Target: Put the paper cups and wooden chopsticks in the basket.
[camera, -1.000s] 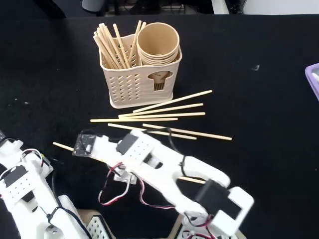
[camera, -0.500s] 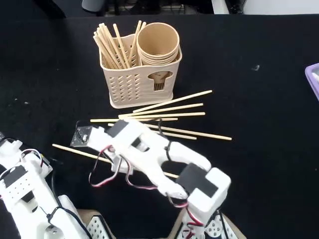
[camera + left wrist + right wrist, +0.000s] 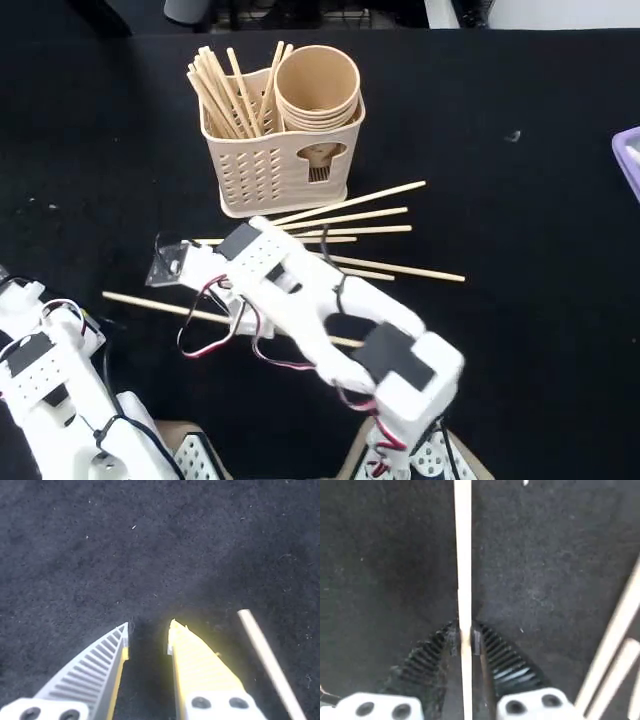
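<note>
The beige basket (image 3: 270, 170) stands at the back with stacked paper cups (image 3: 317, 88) and several wooden chopsticks (image 3: 228, 92) in it. Several loose chopsticks (image 3: 345, 222) lie in front of it. My right arm (image 3: 268, 268) stretches over one long chopstick (image 3: 140, 304) lying nearer the front. My right gripper (image 3: 463, 632) is shut on that chopstick (image 3: 462, 555), its teeth pressed to both sides. My left arm (image 3: 42, 362) sits at the front left. Its gripper (image 3: 148, 626) is open over bare cloth, with a chopstick end (image 3: 262, 650) just beside it.
A purple tray edge (image 3: 629, 158) pokes in at the right side. Black cloth (image 3: 520, 300) covers the table, with free room right of the loose chopsticks. Red and black wires (image 3: 215, 335) hang under my right arm.
My right gripper has closed and turned a little. The chopstick in its gripper is still in about the same place. My left arm has not moved.
</note>
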